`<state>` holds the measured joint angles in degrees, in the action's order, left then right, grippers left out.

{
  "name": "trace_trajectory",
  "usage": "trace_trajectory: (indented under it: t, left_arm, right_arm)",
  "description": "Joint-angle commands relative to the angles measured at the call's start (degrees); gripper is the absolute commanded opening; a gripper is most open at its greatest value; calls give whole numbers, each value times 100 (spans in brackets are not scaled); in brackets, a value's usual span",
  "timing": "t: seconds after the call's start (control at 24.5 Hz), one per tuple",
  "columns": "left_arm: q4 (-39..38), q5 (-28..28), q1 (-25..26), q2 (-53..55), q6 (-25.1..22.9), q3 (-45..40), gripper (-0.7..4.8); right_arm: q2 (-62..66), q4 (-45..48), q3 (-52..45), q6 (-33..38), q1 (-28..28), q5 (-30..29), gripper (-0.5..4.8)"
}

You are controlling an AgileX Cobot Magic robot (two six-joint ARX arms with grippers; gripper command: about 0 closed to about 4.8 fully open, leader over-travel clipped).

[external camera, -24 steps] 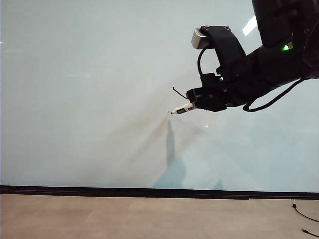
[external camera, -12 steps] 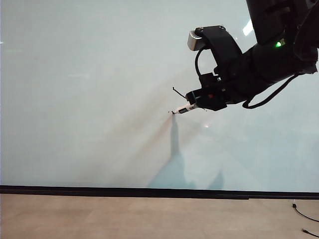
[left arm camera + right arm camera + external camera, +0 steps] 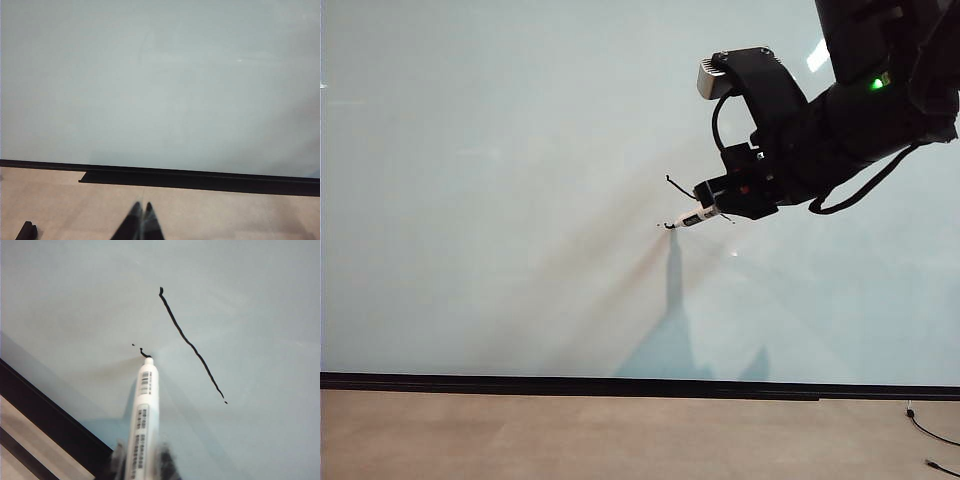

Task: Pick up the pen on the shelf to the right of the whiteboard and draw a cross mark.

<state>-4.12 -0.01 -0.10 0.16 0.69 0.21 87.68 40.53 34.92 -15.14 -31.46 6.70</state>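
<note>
Whiteboard [image 3: 500,180] filled the whole backdrop, its black strip [image 3: 570,384] running along the bottom above the tan floor [image 3: 570,440]. Right tool [image 3: 715,208] reached in from the upper right, clamped on the pen [image 3: 143,420], tip pressed to the board beside a tiny speck [image 3: 133,345]. One long stroke of the cross mark [image 3: 191,345] was drawn, a short hook at the tip. Left tool [image 3: 141,220] hung low over the floor, fingers pinched together, holding nothing.

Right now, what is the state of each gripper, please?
Left gripper: jaws shut, holding nothing.
Right gripper: shut on the pen, tip at the whiteboard.
</note>
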Motion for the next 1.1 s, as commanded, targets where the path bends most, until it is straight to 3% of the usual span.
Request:
trace_trajectory:
  t: [0.04,1.1]
  left_arm:
    - [28,20,0,2,-22,17,-4]
    - [26,20,0,2,-24,17,-5]
  right_arm:
    - [-105,219,33,-35,33,284,-5]
    - [-516,125,31,-313,57,691,-5]
